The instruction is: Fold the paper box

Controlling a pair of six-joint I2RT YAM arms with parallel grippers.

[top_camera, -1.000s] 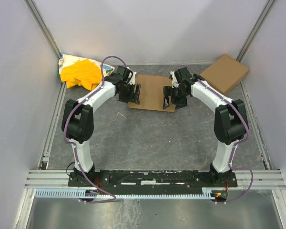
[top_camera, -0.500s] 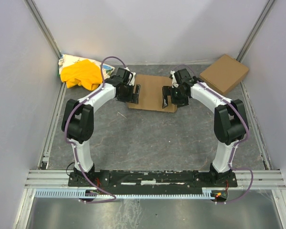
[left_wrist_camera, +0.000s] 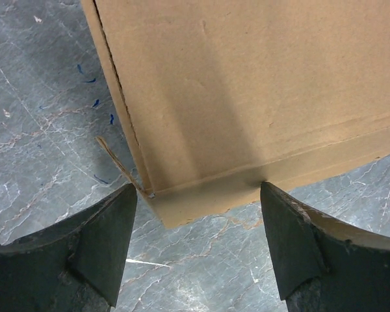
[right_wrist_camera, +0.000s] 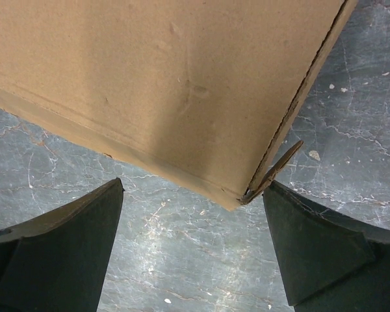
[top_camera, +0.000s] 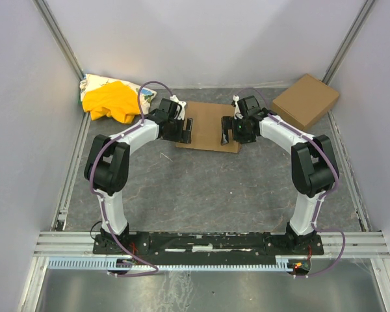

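the paper box (top_camera: pixel 207 123) lies flat toward the far side of the grey table (top_camera: pixel 201 188) — left gripper (top_camera: pixel 186 129) and right gripper (top_camera: pixel 226 131) both spread wide, each straddling a box corner, clasping nothing.

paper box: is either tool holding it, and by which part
Nothing is held: the left tool and right tool are both open, each at a corner of the paper box, not gripping it.
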